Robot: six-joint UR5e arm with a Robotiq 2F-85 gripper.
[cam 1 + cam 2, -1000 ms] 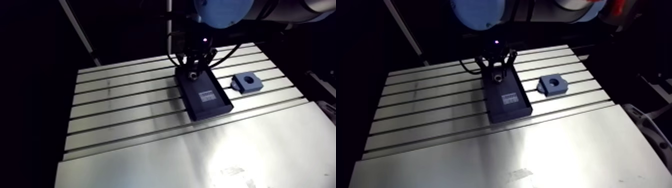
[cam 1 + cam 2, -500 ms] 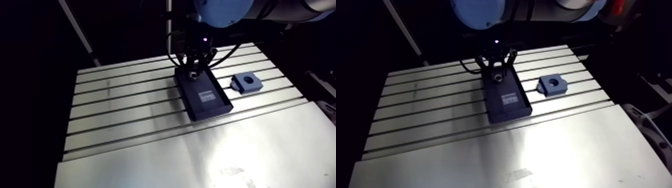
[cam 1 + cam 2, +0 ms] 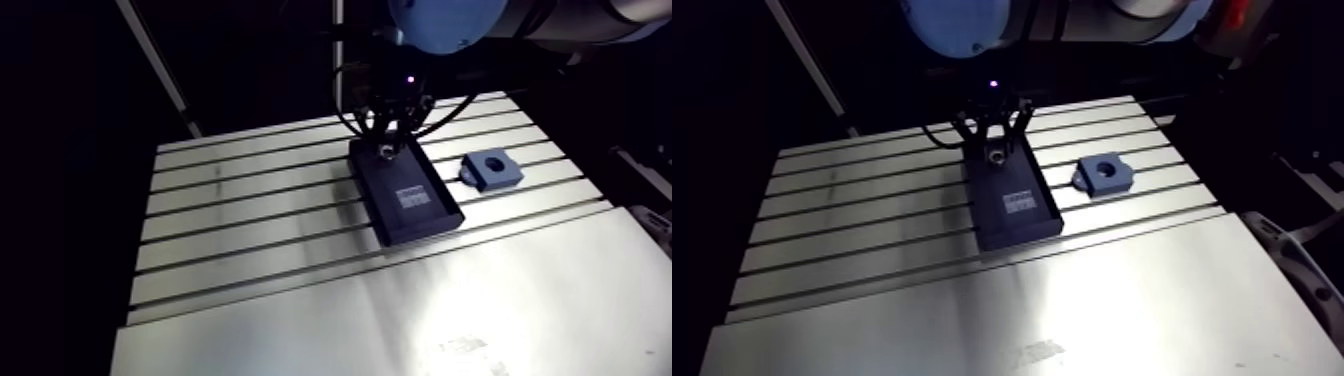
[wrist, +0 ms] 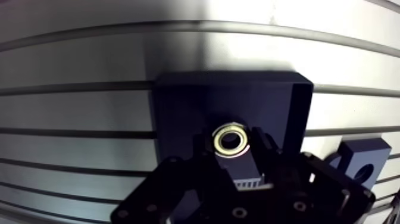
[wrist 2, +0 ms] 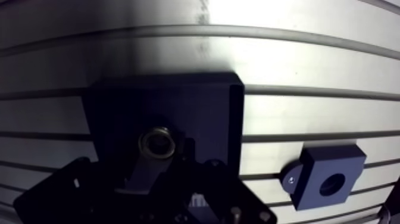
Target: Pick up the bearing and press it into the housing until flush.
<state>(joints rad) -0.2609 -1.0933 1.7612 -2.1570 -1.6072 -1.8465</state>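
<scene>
The end effector [image 4: 231, 146] stands low over the far end of a dark tray [image 4: 178, 101] on the desk [image 4: 71, 107]. It is clenched on the bearing [image 4: 231, 140], with a finger [image 4: 265, 149] close against each side of the ring. The pinch across the outer rim looks deliberate: it leaves both flat faces free, so the lower face can meet a seat with nothing in the way.

The bearing lies flat, its bore facing straight up at the wrist camera. Its axis is therefore upright, square to the desk. As a squat round ring it has no long axis to speak of. Whether it rests on the tray floor or hangs just clear of it cannot be told.

The housing [image 5: 330, 176], a blue block, sits on the desk beside the tray and apart from it. Its hole [image 5: 332, 183] also opens upward. Both axes appear parallel, so a sideways carry and a straight push down should serve.
</scene>
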